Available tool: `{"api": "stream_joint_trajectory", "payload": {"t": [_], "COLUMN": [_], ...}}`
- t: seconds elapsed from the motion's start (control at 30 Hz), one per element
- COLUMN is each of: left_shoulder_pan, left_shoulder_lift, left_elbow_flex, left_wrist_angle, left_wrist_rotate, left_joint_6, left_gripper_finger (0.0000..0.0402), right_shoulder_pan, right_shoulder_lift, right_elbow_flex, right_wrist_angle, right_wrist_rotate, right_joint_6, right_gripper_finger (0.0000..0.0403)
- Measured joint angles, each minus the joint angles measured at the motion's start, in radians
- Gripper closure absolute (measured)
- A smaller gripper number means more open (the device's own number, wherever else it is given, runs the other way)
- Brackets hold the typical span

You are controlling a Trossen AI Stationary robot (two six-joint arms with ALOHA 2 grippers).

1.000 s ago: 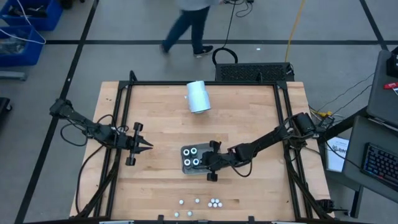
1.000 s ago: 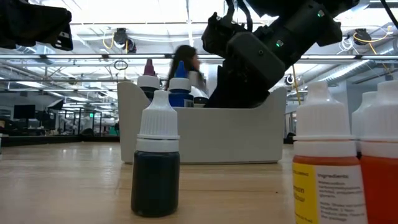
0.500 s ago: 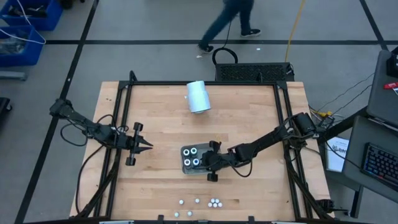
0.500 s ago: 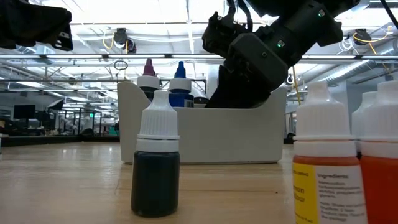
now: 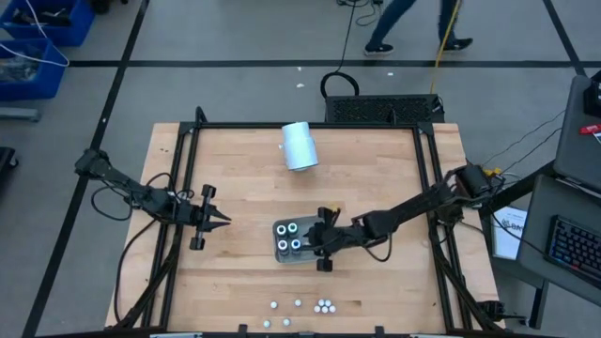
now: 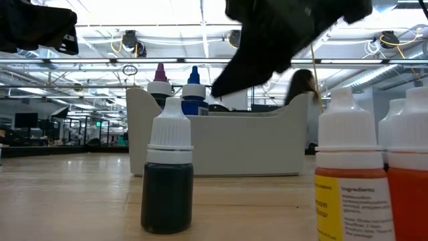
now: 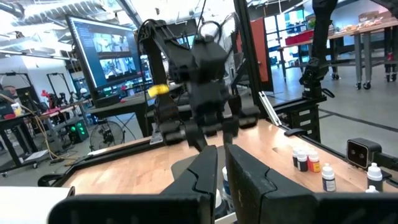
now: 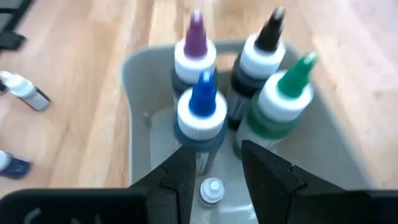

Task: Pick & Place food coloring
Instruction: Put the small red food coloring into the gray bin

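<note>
Four food coloring bottles (image 8: 236,81) with purple, black, blue and green tips stand upright in the grey tray (image 8: 134,143) at the table's middle (image 5: 302,253). A small white-capped bottle (image 8: 212,190) sits in the tray below my right gripper (image 8: 217,168). That gripper is open and hovers over the tray's right part (image 5: 322,242), with a finger on either side of the cap's position and clear of it. Several loose bottles (image 5: 324,305) stand near the table's near edge. My left gripper (image 5: 223,219) is shut and empty, left of the tray.
A pale-blue cylinder (image 5: 300,145) lies at the table's far middle. In the low view a dark bottle (image 6: 167,177) and orange bottles (image 6: 351,181) stand close in front of the tray (image 6: 254,144). A person walks on the floor beyond the far edge (image 5: 413,23).
My right gripper has risen out of the tray. The bottles in the tray have stayed upright. The person behind the table has walked from left to right.
</note>
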Motion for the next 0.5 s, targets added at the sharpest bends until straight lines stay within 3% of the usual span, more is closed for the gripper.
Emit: {"api": "stream_joint_trajectory", "payload": {"t": [0.17,0.27,0.5], "left_shoulder_pan": [0.000,0.000,0.000], "left_shoulder_lift": [0.000,0.000,0.000], "left_elbow_flex": [0.000,0.000,0.000], "left_wrist_angle": [-0.002,-0.005,-0.009], "left_wrist_rotate": [0.000,0.000,0.000], "left_joint_6": [-0.003,-0.004,-0.006], "left_gripper_finger": [0.0360,0.0360,0.0360], "right_shoulder_pan": [0.018,0.050,0.095], "right_shoulder_lift": [-0.112,-0.199,-0.491], "right_elbow_flex": [-0.005,-0.056,-0.336], "right_wrist_angle": [-0.042,0.012,0.249], "right_wrist_rotate": [0.000,-0.004,0.000], "right_joint_6": [-0.110,-0.209,-0.204], "right_gripper_finger": [0.0286,0.0309,0.0392]}}
